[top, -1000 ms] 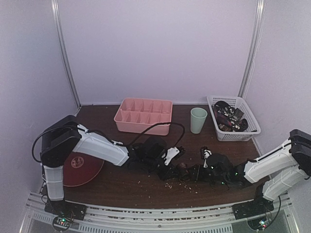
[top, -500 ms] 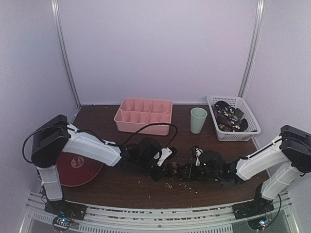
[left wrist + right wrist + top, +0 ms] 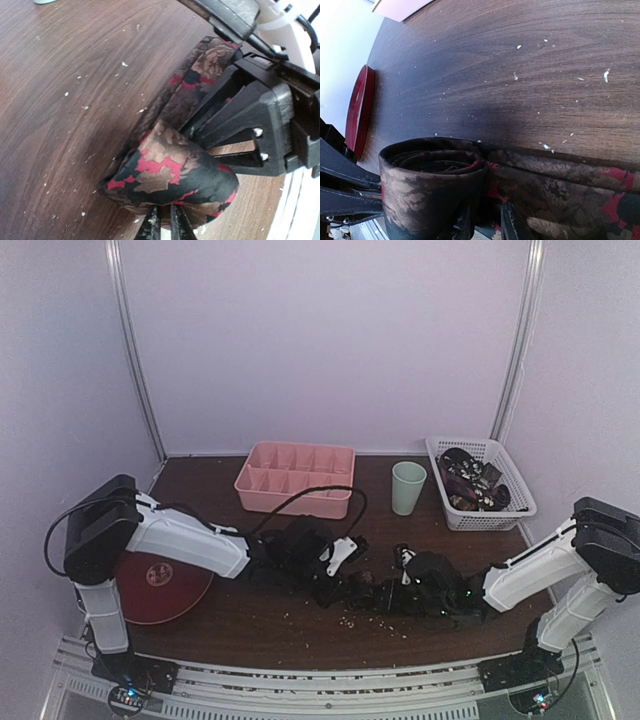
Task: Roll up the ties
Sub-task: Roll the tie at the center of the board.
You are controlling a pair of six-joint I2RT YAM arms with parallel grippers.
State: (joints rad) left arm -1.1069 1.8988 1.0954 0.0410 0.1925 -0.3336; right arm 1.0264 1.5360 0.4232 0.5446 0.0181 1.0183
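L: my left gripper (image 3: 163, 225) is pinched nearly together, seemingly on a fold of the tie (image 3: 170, 170) | TIE: low centre of the overhead frame, on the table (image 3: 250, 610), partly wound, tail flat | R: my right gripper (image 3: 485, 222) clamps the coil (image 3: 427, 170) at its side | STEP: mid-roll | NEXT: likely another turn, coil held tight.

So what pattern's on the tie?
The tie is black with red and tan floral patches; left wrist view shows it best.

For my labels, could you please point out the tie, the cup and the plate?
tie (image 3: 170, 170), left wrist view, rolled patterned end
cup (image 3: 408, 487), top view, its side
plate (image 3: 165, 590), top view, bare face
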